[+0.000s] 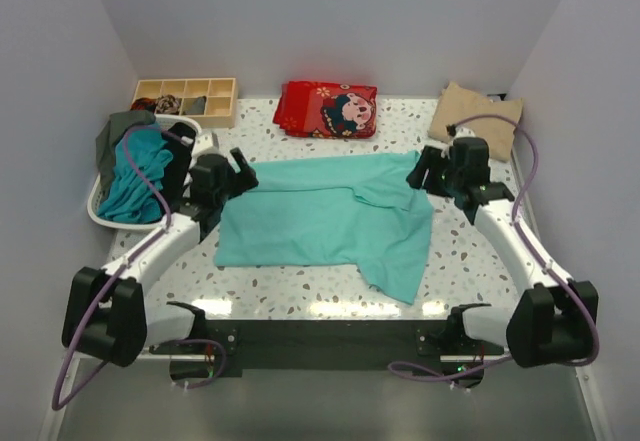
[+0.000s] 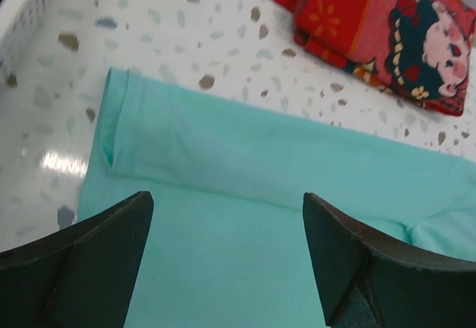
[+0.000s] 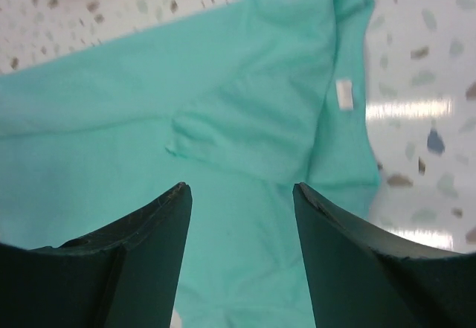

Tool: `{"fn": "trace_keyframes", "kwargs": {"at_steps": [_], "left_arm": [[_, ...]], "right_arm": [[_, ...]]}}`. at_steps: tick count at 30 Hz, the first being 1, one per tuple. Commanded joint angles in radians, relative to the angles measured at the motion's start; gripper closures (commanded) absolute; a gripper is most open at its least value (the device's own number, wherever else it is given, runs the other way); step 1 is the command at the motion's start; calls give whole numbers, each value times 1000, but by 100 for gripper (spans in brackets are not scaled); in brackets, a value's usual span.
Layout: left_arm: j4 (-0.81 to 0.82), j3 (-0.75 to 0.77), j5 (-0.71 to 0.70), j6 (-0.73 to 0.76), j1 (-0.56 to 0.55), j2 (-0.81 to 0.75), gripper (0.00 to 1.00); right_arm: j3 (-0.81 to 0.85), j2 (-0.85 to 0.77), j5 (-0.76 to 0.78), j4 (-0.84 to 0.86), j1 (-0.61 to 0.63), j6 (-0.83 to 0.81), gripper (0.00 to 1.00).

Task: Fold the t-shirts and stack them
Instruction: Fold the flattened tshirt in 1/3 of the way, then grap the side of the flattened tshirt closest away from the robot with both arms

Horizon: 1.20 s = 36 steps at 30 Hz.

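Observation:
A light turquoise-mint t-shirt (image 1: 330, 216) lies spread on the table's middle, partly folded, one flap hanging toward the front right. It fills the left wrist view (image 2: 253, 194) and the right wrist view (image 3: 223, 120), where its small white neck label (image 3: 343, 94) shows. My left gripper (image 1: 243, 173) is open and empty above the shirt's far left corner. My right gripper (image 1: 420, 175) is open and empty above its far right corner. A beige cushion (image 1: 475, 113) lies at the back right. Darker teal (image 1: 135, 176) and grey-green (image 1: 118, 131) tees sit in the basket at left.
A white basket (image 1: 98, 209) holds the tees at the left edge. A wooden compartment tray (image 1: 186, 99) stands at the back left. A red printed folded cloth (image 1: 327, 109) lies at the back centre, also in the left wrist view (image 2: 387, 30). Walls enclose three sides.

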Motion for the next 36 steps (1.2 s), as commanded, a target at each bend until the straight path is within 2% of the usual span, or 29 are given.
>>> {"fn": "trace_keyframes", "kwargs": {"at_steps": [1, 5, 8, 9, 12, 14, 18, 21, 25, 36], "left_arm": [[-126, -256, 2, -156, -5, -161, 15], [-233, -426, -24, -260, -13, -363, 16], [-376, -461, -110, -332, -12, -499, 16], [-415, -465, -130, -378, -12, -525, 17], [-502, -472, -159, -421, -12, -590, 17], [-563, -456, -184, -437, -12, -589, 16], [-607, -432, -201, -454, -12, -518, 16], [-611, -423, -199, -455, -12, -428, 16], [-598, -422, -186, -444, -12, -346, 16], [-553, -463, -115, -424, -12, -400, 15]], "right_arm": [[-197, -184, -20, -138, 4, 92, 39], [-338, -398, -18, -272, 8, 127, 40], [-401, -504, -20, -361, 8, 166, 40], [-421, -525, -36, -339, 22, 183, 41], [-420, -536, 11, -394, 79, 267, 43], [-429, -524, 43, -438, 96, 310, 43], [-515, -564, 36, -419, 140, 420, 48], [-544, -610, 133, -487, 188, 467, 46], [-552, -625, 171, -558, 206, 474, 45], [-662, -673, 108, -577, 211, 474, 46]]}}
